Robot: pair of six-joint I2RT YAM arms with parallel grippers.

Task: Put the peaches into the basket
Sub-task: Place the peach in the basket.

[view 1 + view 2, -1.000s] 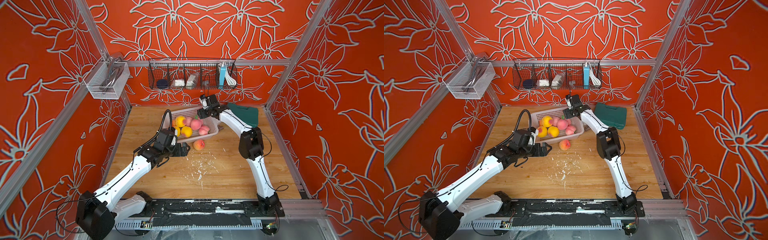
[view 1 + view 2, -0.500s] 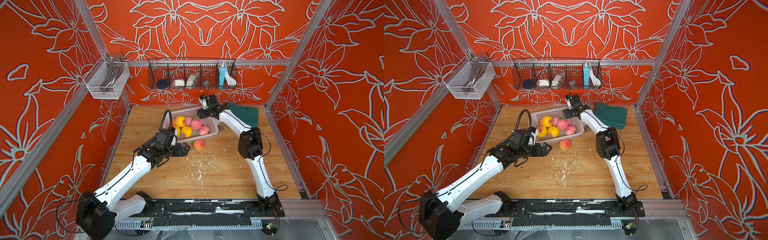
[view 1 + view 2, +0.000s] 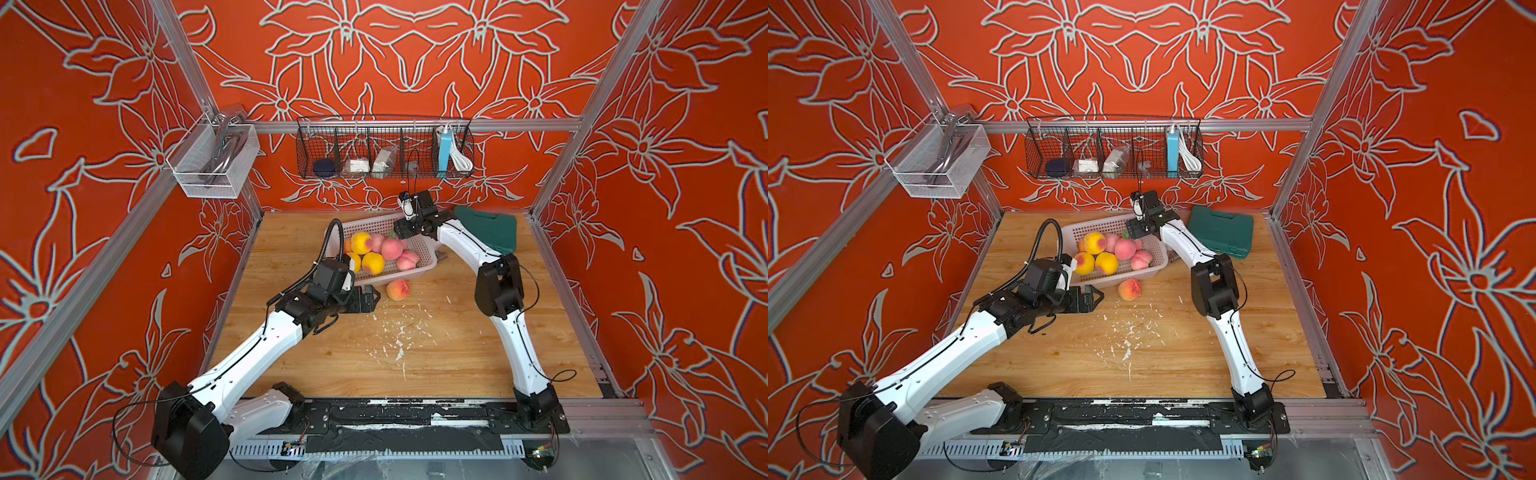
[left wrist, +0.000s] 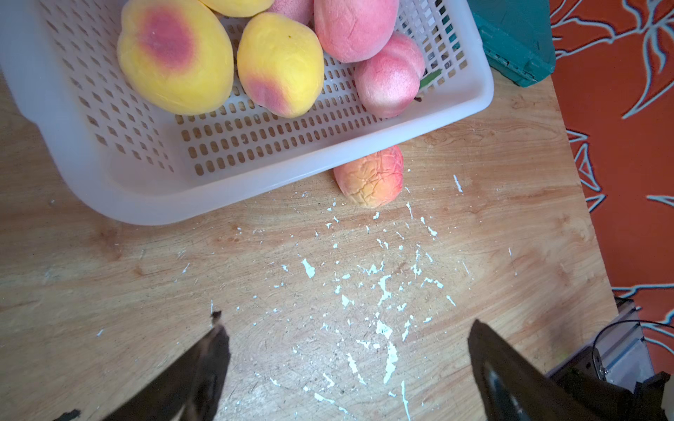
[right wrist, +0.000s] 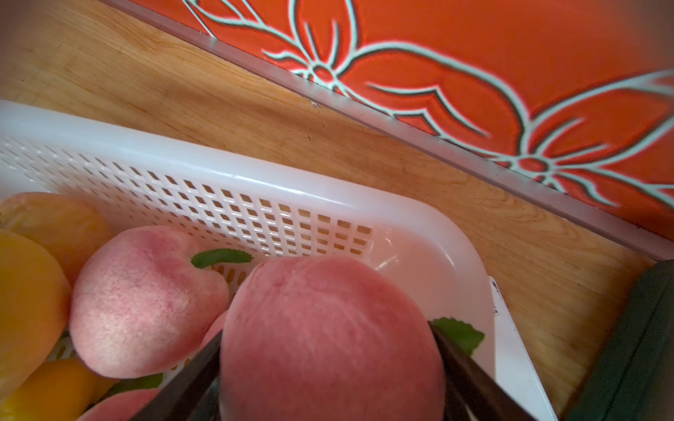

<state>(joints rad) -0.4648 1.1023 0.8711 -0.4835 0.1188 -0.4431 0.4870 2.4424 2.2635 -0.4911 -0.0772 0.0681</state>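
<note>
The right tool [image 3: 402,231] grips a pink peach [image 5: 328,339] above the far corner of the white basket [image 3: 370,224], which holds several yellow and pink peaches [image 3: 372,262]. The left tool [image 4: 346,328] hangs wide open and empty over the wooden surface [image 3: 436,345]. One loose peach [image 3: 397,289] lies just beside the basket's near rim.

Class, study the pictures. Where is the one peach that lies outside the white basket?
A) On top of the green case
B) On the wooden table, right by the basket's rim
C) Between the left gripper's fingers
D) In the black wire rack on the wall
B: the cracked orange-pink peach lies on the wooden table right by the basket, partly under its flared rim, and the left gripper is open and empty.
</note>
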